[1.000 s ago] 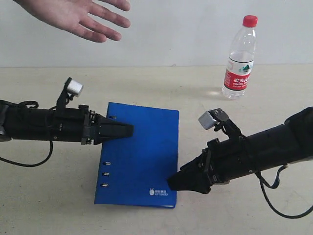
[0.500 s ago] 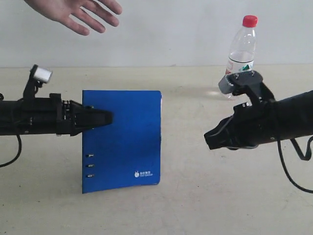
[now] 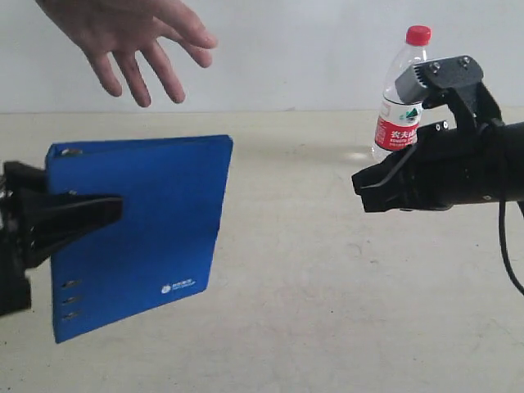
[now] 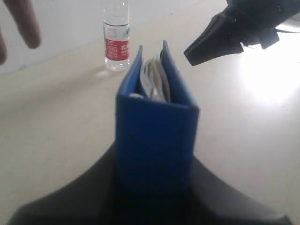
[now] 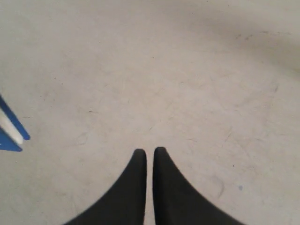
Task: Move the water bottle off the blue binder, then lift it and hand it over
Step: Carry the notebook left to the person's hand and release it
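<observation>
1. My left pincer (image 3: 115, 211) is clamped on the binder (image 3: 155, 213) at its spine end, jaws part-way apart with the covers between them.
2. The binder hangs on edge at the left, spine toward me and free edge pointing right. It looks clear of the table (image 3: 286, 311).
3. The bottle (image 3: 401, 123) is off the binder. It stands upright at the far right of the table, well apart from it.
4. My right pincer (image 3: 364, 190) is closed on nothing, just on the near side of the bottle.
5. The open hand (image 3: 135, 37) waits above the binder, a little farther back, fingers down. My left pincer is much the nearer, so I judge the handover runs upward and away, top edge first.
</observation>
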Robot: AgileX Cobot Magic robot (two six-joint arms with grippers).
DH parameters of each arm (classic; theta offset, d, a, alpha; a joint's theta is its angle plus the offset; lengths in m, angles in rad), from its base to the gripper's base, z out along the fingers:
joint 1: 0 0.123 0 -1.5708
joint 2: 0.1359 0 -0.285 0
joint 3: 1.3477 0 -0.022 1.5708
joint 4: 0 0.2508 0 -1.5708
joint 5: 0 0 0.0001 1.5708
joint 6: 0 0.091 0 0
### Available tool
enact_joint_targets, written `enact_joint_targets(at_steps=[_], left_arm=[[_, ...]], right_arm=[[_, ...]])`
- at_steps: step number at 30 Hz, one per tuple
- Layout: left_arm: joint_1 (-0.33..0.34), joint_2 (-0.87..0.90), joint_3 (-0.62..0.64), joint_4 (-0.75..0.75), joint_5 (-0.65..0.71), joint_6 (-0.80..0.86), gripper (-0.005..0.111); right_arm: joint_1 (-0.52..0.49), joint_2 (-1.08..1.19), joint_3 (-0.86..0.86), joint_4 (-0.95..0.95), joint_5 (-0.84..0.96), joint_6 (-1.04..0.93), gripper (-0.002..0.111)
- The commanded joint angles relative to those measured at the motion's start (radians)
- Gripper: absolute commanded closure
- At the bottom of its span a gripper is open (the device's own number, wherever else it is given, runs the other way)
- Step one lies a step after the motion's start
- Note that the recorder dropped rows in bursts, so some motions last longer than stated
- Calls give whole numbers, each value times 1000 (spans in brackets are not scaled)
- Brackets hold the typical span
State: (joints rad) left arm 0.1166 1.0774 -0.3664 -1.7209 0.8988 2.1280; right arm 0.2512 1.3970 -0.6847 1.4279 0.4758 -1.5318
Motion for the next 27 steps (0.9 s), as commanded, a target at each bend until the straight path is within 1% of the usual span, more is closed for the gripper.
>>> enact_joint_targets(at_steps=[1, 2, 4, 5, 7, 8, 14, 22, 24, 25, 26, 27], left_arm=[[2, -293, 69, -23, -46, -2, 102], [2, -355, 59, -23, -66, -35, 102], [2, -435, 31, -23, -151, -129, 102], [2, -469, 12, -23, -231, -177, 102], [2, -493, -14, -23, -329, -238, 102], [2, -498, -28, -23, -357, -259, 102], [2, -498, -112, -23, -323, -259, 102], [2, -482, -117, -23, -327, -264, 102], [2, -468, -117, -23, -327, -270, 96], [2, -450, -117, -23, -327, -270, 85], [2, -440, -117, -23, -327, -272, 77], [2, -425, -117, -23, -327, -275, 63]], right_arm=[[-2, -18, 47, 13, -83, -54, 109], [-2, -26, 55, 23, -108, -63, 109], [-2, -43, 69, 33, -161, -71, 109], [-2, -54, 76, 34, -177, -71, 109], [-2, -67, 79, 34, -176, -71, 109], [-2, -71, 79, 34, -165, -71, 109], [-2, -74, 79, 46, -79, -71, 109], [-2, -74, 79, 46, -90, -75, 109], [-2, -74, 79, 46, -90, -75, 109], [-2, -74, 79, 46, -90, -79, 109], [-2, -74, 79, 46, -90, -81, 109], [-2, -74, 79, 46, -90, -81, 109]])
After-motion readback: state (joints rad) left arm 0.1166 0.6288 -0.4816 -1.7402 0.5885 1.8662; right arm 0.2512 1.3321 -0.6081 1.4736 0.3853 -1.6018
